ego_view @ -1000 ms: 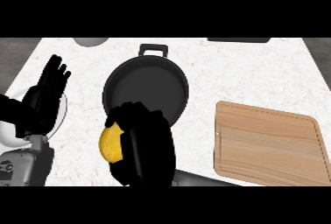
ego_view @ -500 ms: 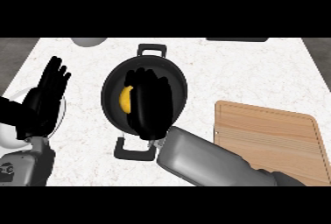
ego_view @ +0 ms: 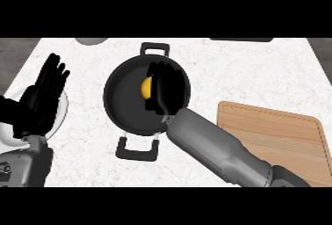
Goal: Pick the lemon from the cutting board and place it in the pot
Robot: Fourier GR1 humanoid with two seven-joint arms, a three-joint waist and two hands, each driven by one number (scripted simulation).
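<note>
Clasped by R hand [ego_view: 167,88], fingers curled round it, inside rim of pot [ego_view: 123,112] at frame ctr: lemon [ego_view: 146,88], showing only at hand's 9 o'clock. Off at 4 o'clock, board [ego_view: 272,132]; at 9 o'clock, L hand [ego_view: 44,94] resting open, fingers up. Prob. light, stiff, waxy & quick to roll: best gripped across fat middle, not tapered ends, & let go low over pot floor.

Grey casing covered the right forearm [ego_view: 214,149] and left forearm [ego_view: 26,167], while the right hand [ego_view: 165,88] and left hand [ego_view: 40,99] were black.
</note>
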